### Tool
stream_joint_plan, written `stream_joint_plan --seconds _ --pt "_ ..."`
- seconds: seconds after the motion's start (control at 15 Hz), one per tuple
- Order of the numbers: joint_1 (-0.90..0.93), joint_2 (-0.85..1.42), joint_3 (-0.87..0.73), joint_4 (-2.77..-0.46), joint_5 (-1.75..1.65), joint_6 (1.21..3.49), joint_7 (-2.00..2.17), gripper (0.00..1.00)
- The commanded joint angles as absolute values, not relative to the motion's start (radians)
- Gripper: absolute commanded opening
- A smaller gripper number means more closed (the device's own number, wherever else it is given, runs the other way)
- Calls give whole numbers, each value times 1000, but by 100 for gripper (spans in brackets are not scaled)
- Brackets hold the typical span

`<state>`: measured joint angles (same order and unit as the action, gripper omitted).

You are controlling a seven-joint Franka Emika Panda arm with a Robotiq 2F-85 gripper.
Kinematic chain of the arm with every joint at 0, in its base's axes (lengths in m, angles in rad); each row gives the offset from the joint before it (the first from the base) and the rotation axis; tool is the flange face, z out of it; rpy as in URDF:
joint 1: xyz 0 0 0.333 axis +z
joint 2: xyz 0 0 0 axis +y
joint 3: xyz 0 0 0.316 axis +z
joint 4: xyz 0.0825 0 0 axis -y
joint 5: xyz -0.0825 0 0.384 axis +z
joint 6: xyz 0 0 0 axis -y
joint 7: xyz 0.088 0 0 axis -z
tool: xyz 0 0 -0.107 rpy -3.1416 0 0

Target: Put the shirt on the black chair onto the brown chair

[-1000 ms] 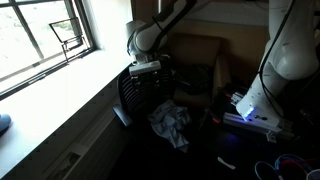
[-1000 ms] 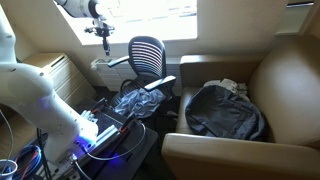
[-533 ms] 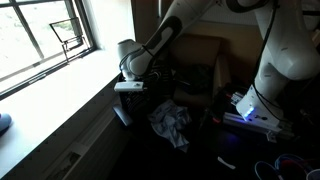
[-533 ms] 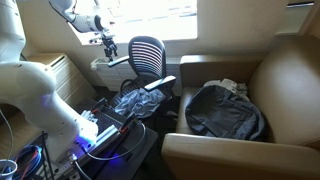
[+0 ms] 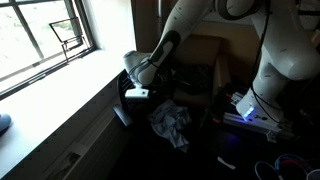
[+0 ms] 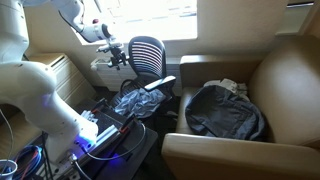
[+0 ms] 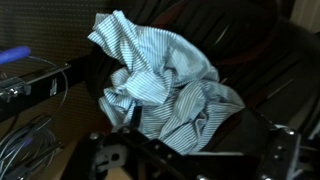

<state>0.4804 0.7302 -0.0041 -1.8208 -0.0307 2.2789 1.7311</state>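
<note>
I am in the reach step: the shirt is not yet grasped. The crumpled blue-and-white striped shirt (image 7: pixel 160 85) is lying on the seat of the black office chair (image 6: pixel 148 50), filling the middle of the wrist view. In both exterior views I am holding the claw (image 6: pixel 118 58) up beside the chair's backrest, left of the shirt (image 6: pixel 138 100) and apart from it. The wrist view is dark, but the claw's jaws seem to be standing wide apart at the bottom edge with nothing between them, so I am reading it as empty and spread.

Next I am planning to bring the claw (image 5: pixel 137 97) right and down over the shirt (image 5: pixel 170 122), aiming at a raised fold. After that comes the carry right to the brown armchair (image 6: pixel 285 80), where a dark bag (image 6: pixel 225 112) is already taking up most of the seat.
</note>
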Motion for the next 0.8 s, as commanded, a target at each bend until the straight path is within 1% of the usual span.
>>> stream_joint_plan --seconds 0.0,0.07,0.13,0.27,0.33,0.53,0.73 --pt "461 829 -40 -1897 -52 2319 1839 100" --pt "438 874 -28 -1906 -27 2339 1842 100" --pt "374 911 26 -1895 38 2320 1779 100" --pt "313 934 77 -1879 97 2303 1688 100" --pt "385 934 20 -1887 52 2308 1756 100" --pt "341 952 50 -1875 90 2309 1709 100" --pt "381 983 27 -1900 115 2516 1824 100"
